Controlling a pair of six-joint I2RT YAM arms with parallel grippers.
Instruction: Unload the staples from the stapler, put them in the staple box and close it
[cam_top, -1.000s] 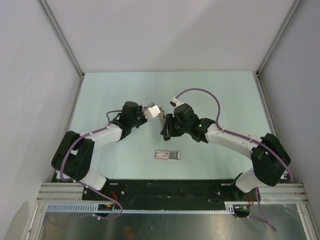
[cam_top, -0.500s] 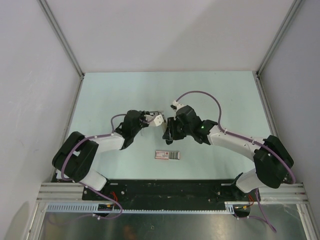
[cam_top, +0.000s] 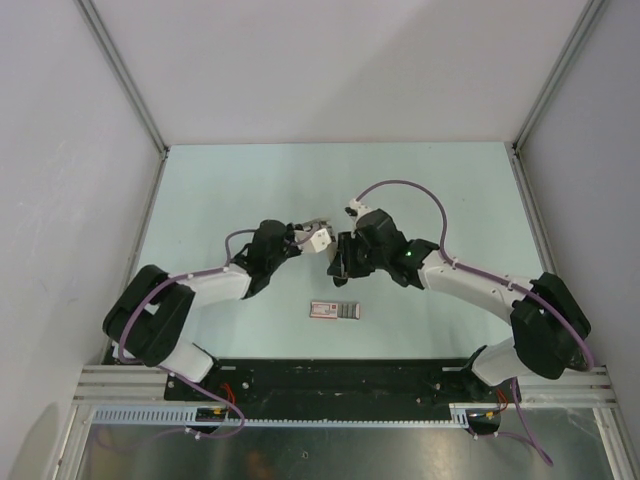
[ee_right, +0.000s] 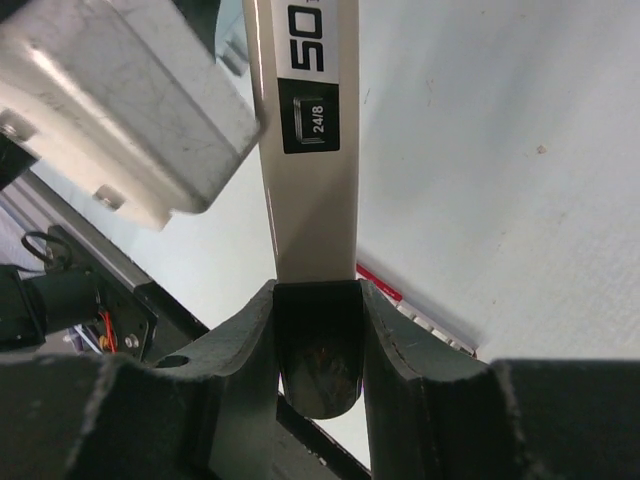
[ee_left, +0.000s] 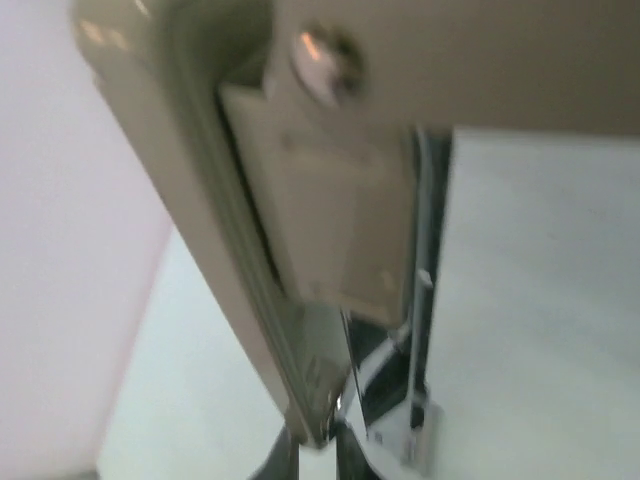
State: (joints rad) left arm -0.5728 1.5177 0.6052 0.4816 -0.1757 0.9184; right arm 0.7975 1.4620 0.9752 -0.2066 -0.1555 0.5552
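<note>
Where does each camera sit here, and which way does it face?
Top external: above and behind the robot, looking down on the table; the left gripper and right gripper meet at the stapler.
Left wrist: on the left arm, right against the blurred stapler; own fingers unclear.
Right wrist: on the right arm, looks along its dark fingers, clamped on the stapler.
All three share the stapler.

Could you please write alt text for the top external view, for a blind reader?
Above a pale green table, the left gripper and the right gripper hold a small silver-grey metal stapler between them. A flat red-and-white box lies on the table, lower in the picture.
</note>
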